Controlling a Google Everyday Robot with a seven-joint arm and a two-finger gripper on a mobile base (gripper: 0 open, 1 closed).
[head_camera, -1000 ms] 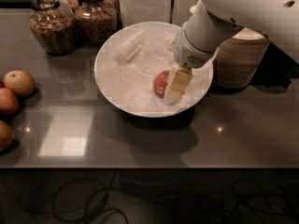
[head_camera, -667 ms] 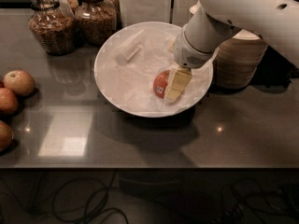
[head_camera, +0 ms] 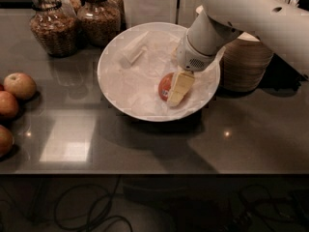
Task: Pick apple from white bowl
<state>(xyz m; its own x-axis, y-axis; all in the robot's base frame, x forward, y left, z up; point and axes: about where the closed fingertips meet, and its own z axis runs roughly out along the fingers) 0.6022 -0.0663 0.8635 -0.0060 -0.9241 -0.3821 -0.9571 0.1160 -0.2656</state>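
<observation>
The white bowl (head_camera: 120,88) stands on the dark counter, lined with crinkled white paper. The red-orange apple (head_camera: 165,85) lies in its right half, with a small sticker low on its side. My gripper (head_camera: 176,91) reaches down from the white arm at the upper right into the bowl. It sits right at the apple, covering its right side. A folded piece of white paper (head_camera: 133,52) lies in the bowl's far left part.
Three paler apples (head_camera: 19,85) lie at the counter's left edge. Glass jars of nuts (head_camera: 52,25) stand at the back left. A stack of beige paper bowls (head_camera: 246,64) stands right of the white bowl, behind the arm. The counter's front edge runs across below.
</observation>
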